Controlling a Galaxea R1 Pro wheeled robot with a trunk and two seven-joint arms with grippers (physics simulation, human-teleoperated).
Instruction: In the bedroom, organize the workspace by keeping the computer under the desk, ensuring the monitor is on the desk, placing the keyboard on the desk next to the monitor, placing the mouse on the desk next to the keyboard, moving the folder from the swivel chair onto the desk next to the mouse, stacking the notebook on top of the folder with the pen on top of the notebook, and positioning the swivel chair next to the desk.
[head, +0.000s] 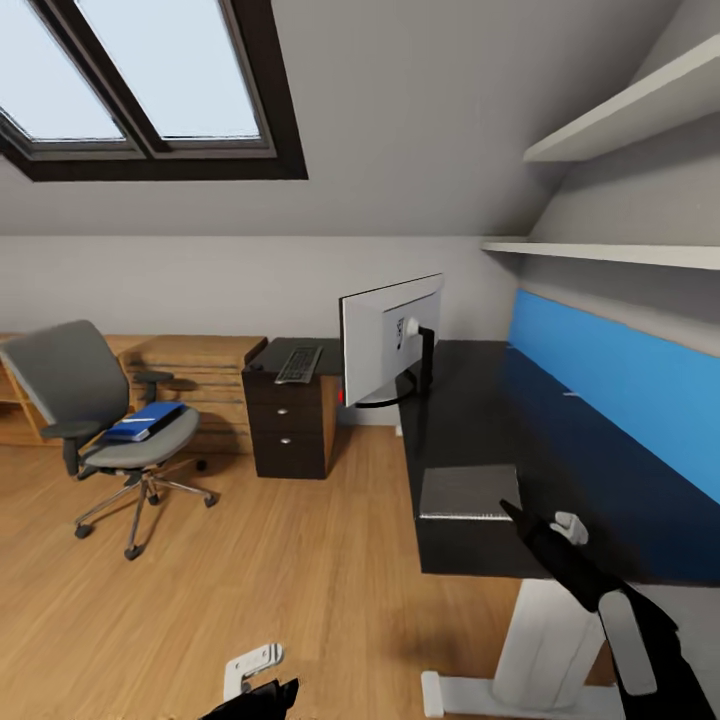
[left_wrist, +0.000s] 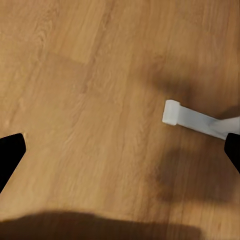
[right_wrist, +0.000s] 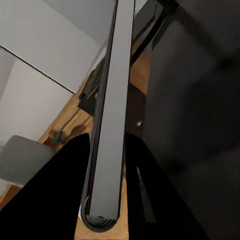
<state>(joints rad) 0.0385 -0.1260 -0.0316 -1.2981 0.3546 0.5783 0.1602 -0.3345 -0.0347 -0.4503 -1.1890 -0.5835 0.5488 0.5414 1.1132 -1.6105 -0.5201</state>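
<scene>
Right, attic bedroom, head view. desk (head: 560, 440) runs from 3 o'clock toward centre, black top, blue back panel (head: 620, 370) along its right side. monitor (head: 390, 335) stands upright on the far end of the desk, just right of centre, light back toward the camera. keyboard (head: 298, 364) lies flat on a dark drawer cabinet (head: 290, 420), just beside the monitor at its 9 o'clock and off the desk. swivel chair (head: 105, 425) is at 9 o'clock on the wood floor (head: 280, 570), well apart from the desk. folder (head: 145, 421), blue, lies on the chair seat. Low oak shelving unit (head: 200, 375) sits behind the chair against the wall. Skylight (head: 150, 80) at 11 o'clock, wall shelves (head: 620, 110) at 2 o'clock.

right gripper (head: 535, 520) at 5 o'clock, over the near end of the desk, tips at a grey slab (head: 465, 492). Right wrist view: both black fingers (right_wrist: 50, 200) sit tight against either side of that slab (right_wrist: 112, 125), seen edge-on, so clenched on it; the slab is a notebook.

left gripper (head: 255, 690) at 6 o'clock, low over the floor. Left wrist view: its tips spread wide, released, nothing between them, with bare wood and a white desk foot (left_wrist: 192, 117) below.
</scene>
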